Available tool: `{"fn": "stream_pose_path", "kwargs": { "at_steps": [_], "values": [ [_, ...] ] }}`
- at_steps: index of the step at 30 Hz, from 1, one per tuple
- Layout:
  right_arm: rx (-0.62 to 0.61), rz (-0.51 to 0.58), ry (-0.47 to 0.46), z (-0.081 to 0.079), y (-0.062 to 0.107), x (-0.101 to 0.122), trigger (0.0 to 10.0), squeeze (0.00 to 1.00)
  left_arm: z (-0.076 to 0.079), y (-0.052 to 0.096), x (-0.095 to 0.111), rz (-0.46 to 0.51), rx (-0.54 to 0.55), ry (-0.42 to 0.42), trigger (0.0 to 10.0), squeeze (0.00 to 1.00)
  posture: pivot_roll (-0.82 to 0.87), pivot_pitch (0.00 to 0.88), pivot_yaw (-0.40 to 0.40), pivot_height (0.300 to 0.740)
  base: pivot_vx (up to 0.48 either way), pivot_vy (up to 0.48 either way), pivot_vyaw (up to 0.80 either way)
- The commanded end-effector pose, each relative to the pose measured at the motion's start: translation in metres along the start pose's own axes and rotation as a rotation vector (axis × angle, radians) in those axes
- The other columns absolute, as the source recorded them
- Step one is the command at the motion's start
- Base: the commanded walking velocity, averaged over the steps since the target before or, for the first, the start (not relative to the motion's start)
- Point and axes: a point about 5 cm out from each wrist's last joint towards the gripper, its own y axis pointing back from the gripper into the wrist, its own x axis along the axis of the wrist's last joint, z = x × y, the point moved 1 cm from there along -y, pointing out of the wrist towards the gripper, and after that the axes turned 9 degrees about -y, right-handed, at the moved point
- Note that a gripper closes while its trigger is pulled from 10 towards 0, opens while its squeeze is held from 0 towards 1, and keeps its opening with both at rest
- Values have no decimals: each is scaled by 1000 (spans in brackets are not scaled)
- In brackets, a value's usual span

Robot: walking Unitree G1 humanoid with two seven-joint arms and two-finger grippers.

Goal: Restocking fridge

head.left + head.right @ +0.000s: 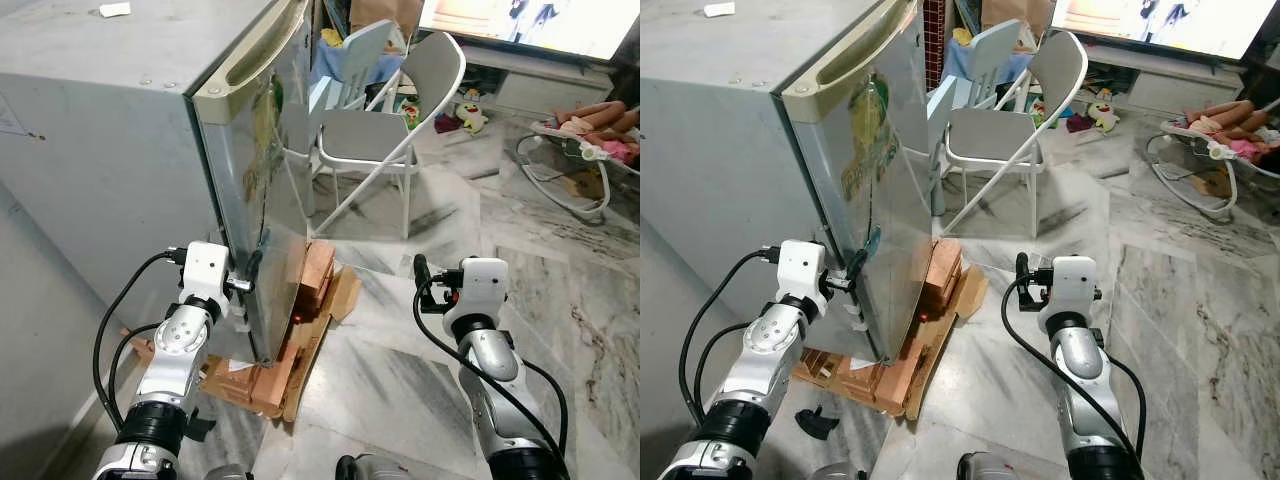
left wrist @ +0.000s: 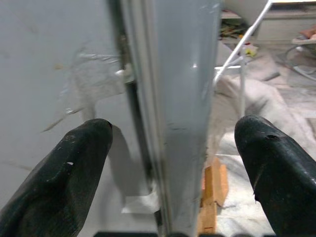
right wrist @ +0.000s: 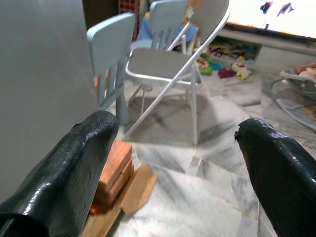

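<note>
- The fridge (image 1: 120,140) fills the upper left of the head views. It sits on bricks (image 1: 312,280) and cardboard (image 1: 335,300), I'd guess to keep it off the floor (image 1: 400,350).
- Its door (image 1: 875,190) looks shut, or nearly so, and faces toward frame centre. No stock is visible, so I judge opening comes first.
- My left gripper (image 1: 248,278), lower left, is at the door's edge. In its wrist view the fingers (image 2: 74,173) are spread wide, one on each side of the door edge, placed to pull it open.
- My right gripper (image 3: 182,163), lower right, hovers over the floor with fingers apart, holding nothing; I read it as waiting.
- A folding chair (image 1: 400,120) stands at upper centre, near the door's swing path.
</note>
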Motion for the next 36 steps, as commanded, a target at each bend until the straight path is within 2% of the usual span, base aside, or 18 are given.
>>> {"fn": "stream_pose_path", "kwargs": {
  "at_steps": [1,2,3,4,7,13,19,20,21,23,24,28,31,34,35,36],
  "values": [
    [6,-77,28,5,6,-11,10000,0,3,-5,7,28,-28,-5,10000,0,12,0,-17,740,0,0,0],
    [6,-77,28,5,6,-11,10000,0,3,-5,7,28,-28,-5,10000,0,12,0,-17,740,0,0,0],
    [10,-157,44,10,13,-24,10000,0,6,-6,10,41,-52,-5,10000,0,11,0,-16,740,0,0,0],
    [6,-190,45,13,16,-29,10000,0,8,-6,11,48,-66,-3,10000,0,10,0,-16,740,0,0,0],
    [9,-237,62,16,19,-34,10000,0,13,-7,14,58,-91,7,10000,0,7,0,-14,740,0,0,0],
    [23,-262,73,12,17,-37,10000,0,20,-6,14,67,-124,-1,10000,0,13,0,-15,740,0,0,0],
    [29,-285,72,11,17,-38,10000,0,17,-9,14,63,-93,-18,10000,0,14,0,-18,740,0,0,0],
    [84,-298,38,5,19,-37,10000,0,15,-15,15,49,-77,-21,10000,0,13,0,-19,740,0,0,0],
    [84,-298,38,5,19,-37,10000,0,15,-15,15,49,-77,-21,10000,0,13,0,-19,740,0,0,0],
    [250,-298,-64,-16,27,-31,10000,0,11,-26,16,8,-52,-43,10000,0,10,0,-16,740,0,0,0],
    [250,-298,-64,-16,27,-31,10000,0,11,-26,16,8,-52,-43,10000,0,10,0,-16,740,0,0,0],
    [399,-284,-90,-35,39,-26,10000,0,1,-38,24,-11,-12,-46,10000,0,3,0,0,740,0,0,0],
    [420,-285,-94,-38,41,-27,10000,0,-4,-47,36,11,-13,-55,10000,0,3,0,7,740,0,0,0],
    [407,-299,-99,-38,41,-28,10000,0,-3,-54,47,34,-38,-57,10000,0,4,0,10,740,0,0,0],
    [406,-300,-105,-38,41,-28,10000,0,1,-57,53,48,-60,-53,10000,0,5,0,10,740,0,0,0],
    [418,-320,-126,-38,42,-29,10000,0,12,-62,66,87,-124,-24,10000,0,7,0,10,740,0,0,0]
  ]
}}
